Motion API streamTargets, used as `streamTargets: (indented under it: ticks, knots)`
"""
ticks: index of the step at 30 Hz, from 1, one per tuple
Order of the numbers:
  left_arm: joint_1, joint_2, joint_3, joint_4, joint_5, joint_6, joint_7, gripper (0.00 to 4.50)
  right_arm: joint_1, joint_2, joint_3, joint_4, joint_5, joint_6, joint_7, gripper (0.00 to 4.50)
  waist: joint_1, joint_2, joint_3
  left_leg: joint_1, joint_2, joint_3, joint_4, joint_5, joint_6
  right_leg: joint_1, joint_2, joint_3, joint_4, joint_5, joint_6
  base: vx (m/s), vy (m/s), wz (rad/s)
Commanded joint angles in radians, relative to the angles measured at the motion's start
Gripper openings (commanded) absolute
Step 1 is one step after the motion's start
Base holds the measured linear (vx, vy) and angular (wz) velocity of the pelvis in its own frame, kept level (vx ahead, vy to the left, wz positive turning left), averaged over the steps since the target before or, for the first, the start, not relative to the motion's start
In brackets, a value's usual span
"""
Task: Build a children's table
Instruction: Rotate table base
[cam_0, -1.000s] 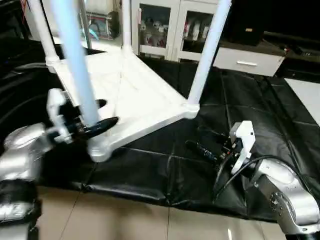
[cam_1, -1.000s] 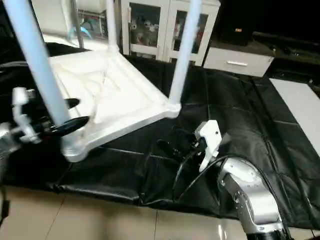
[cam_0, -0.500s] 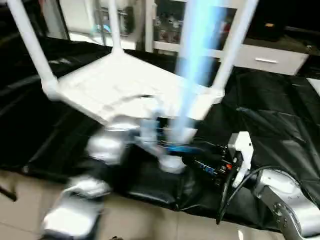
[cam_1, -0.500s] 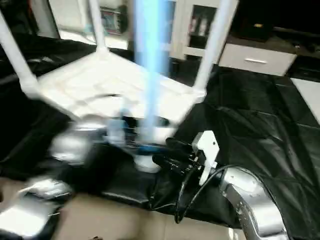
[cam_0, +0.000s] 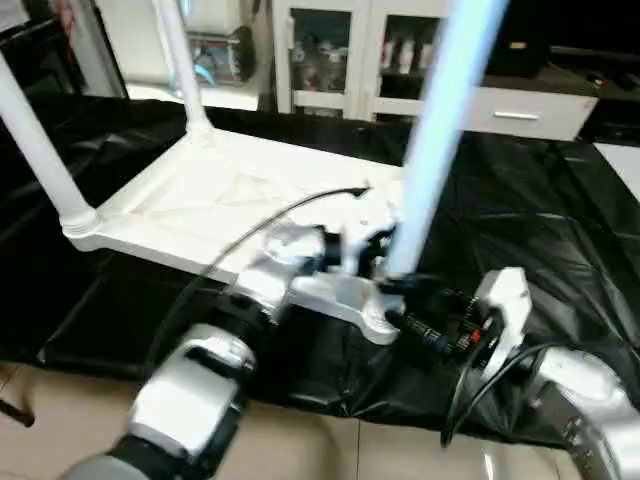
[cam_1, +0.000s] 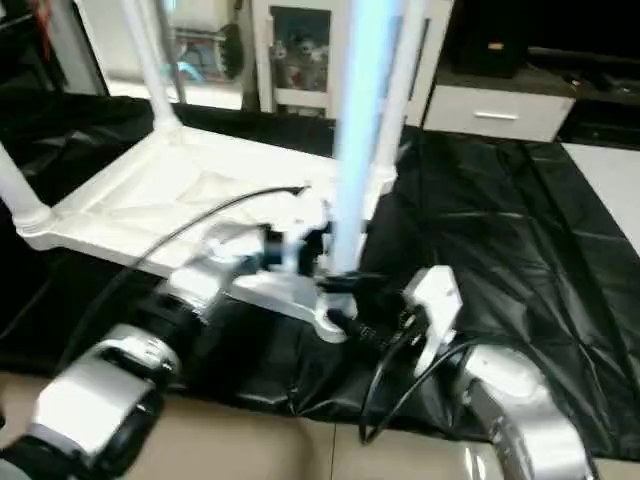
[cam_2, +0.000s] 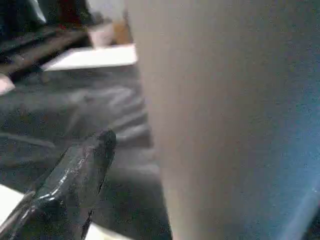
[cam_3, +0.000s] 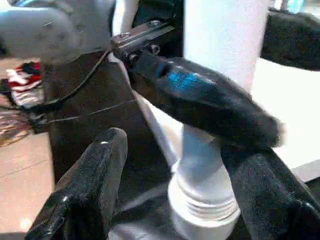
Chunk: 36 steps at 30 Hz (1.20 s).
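We have the tabletop (cam_0: 200, 205) lying underside up on the black mat (cam_0: 560, 200), with legs already standing in its far corner sockets: one at the left corner (cam_0: 40, 150), one further back (cam_0: 175, 60) and one at the right corner. The step in hand looks like turning the table by the near leg (cam_0: 440, 130), which rises bluish-white from the near corner socket (cam_0: 375, 320).

Our left gripper (cam_0: 385, 262) sits at the foot of that leg, fingers spread wide on either side of the tube; in the right wrist view one black finger (cam_3: 200, 95) lies across the tube just above its ribbed end. We cannot tell whether they press the tube or only bracket it. Our right gripper (cam_0: 425, 320) is just beside the same socket, fingers (cam_3: 90, 185) partly spread around the leg's ribbed end without clearly clamping it.

Next, we judge, our left gripper wants to come away from the leg.

We can read no brand, label or writing anywhere.
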Motion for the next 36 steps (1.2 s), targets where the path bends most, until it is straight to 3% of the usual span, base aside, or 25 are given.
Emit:
streamTargets:
  ticks: [1, 3, 5, 10, 14, 18, 20, 26, 28, 36]
  knots:
    - [0.033, 0.048, -0.015, -0.013, 0.006, 0.047, -0.097, 4.45, -0.011, -0.005, -0.007, -0.032, 0.004, -0.001, 0.011, 3.19, 0.008, -0.014, -0.055, -0.008, -0.006, 0.005, -0.075, -0.291, 0.076, 0.052, -0.033, 0.022, -0.087, -0.463, -0.136, 0.000, 0.000, 0.00]
    - [0.058, 0.093, -0.018, -0.042, -0.016, 0.082, -0.171, 4.45, -0.012, -0.009, -0.008, -0.031, 0.004, -0.002, 0.014, 3.19, 0.009, -0.014, -0.053, -0.010, -0.003, 0.004, -0.079, -0.288, 0.075, 0.055, -0.036, 0.025, -0.082, -0.456, -0.148, 0.000, 0.000, 0.00]
    - [0.070, 0.128, -0.026, -0.011, 0.017, -0.017, -0.164, 4.45, -0.016, -0.014, -0.009, -0.024, 0.004, -0.002, 0.018, 3.19, 0.007, -0.011, -0.055, -0.009, 0.000, 0.004, -0.079, -0.285, 0.072, 0.053, -0.034, 0.026, -0.077, -0.411, -0.163, 0.000, 0.000, 0.00]
    - [0.046, 0.145, -0.043, 0.054, 0.071, -0.055, -0.140, 4.45, -0.017, -0.020, -0.006, -0.027, 0.005, -0.002, 0.016, 3.19, 0.013, -0.008, -0.056, -0.005, 0.002, 0.007, -0.080, -0.291, 0.057, 0.054, -0.036, 0.029, -0.071, -0.351, -0.190, 0.000, 0.000, 0.00]
    - [0.009, 0.162, -0.079, 0.119, 0.155, -0.082, -0.061, 4.45, -0.004, -0.030, -0.009, -0.038, 0.008, 0.001, 0.018, 3.19, 0.014, -0.005, -0.056, -0.006, 0.000, 0.007, -0.078, -0.287, 0.053, 0.056, -0.036, 0.030, -0.072, -0.352, -0.174, 0.000, 0.000, 0.00]
    - [-0.007, 0.170, -0.103, 0.148, 0.188, -0.098, -0.046, 4.45, 0.002, -0.035, -0.012, -0.043, 0.008, 0.001, 0.019, 3.19, 0.013, -0.004, -0.056, -0.005, 0.000, 0.008, -0.079, -0.281, 0.053, 0.056, -0.036, 0.031, -0.073, -0.348, -0.177, 0.000, 0.000, 0.00]
    - [-0.030, 0.178, -0.117, 0.184, 0.215, -0.111, -0.065, 4.10, 0.008, -0.042, -0.018, -0.047, 0.009, 0.000, 0.022, 3.19, 0.014, -0.002, -0.057, -0.005, 0.000, 0.007, -0.079, -0.284, 0.050, 0.056, -0.036, 0.031, -0.073, -0.341, -0.184, 0.000, 0.000, 0.00]
    - [-0.055, 0.184, -0.119, 0.211, 0.230, -0.117, -0.094, 3.64, 0.015, -0.050, -0.022, -0.047, 0.009, -0.004, 0.022, 3.19, 0.016, -0.002, -0.056, -0.004, 0.002, 0.007, -0.079, -0.287, 0.049, 0.057, -0.038, 0.032, -0.069, -0.314, -0.207, 0.000, 0.000, 0.00]
    - [-0.057, 0.187, -0.122, 0.208, 0.234, -0.125, -0.096, 3.65, 0.017, -0.051, -0.022, -0.047, 0.009, -0.004, 0.022, 3.19, 0.015, -0.005, -0.056, -0.005, 0.001, 0.008, -0.079, -0.292, 0.051, 0.058, -0.038, 0.032, -0.070, -0.323, -0.206, 0.000, 0.000, 0.00]
    - [-0.061, 0.164, -0.135, 0.221, 0.268, -0.149, -0.078, 2.78, 0.004, -0.057, -0.014, -0.033, 0.008, -0.007, 0.029, 3.19, 0.018, -0.008, -0.055, -0.006, 0.001, 0.008, -0.078, -0.277, 0.059, 0.056, -0.040, 0.032, -0.071, -0.343, -0.197, 0.000, 0.000, 0.00]
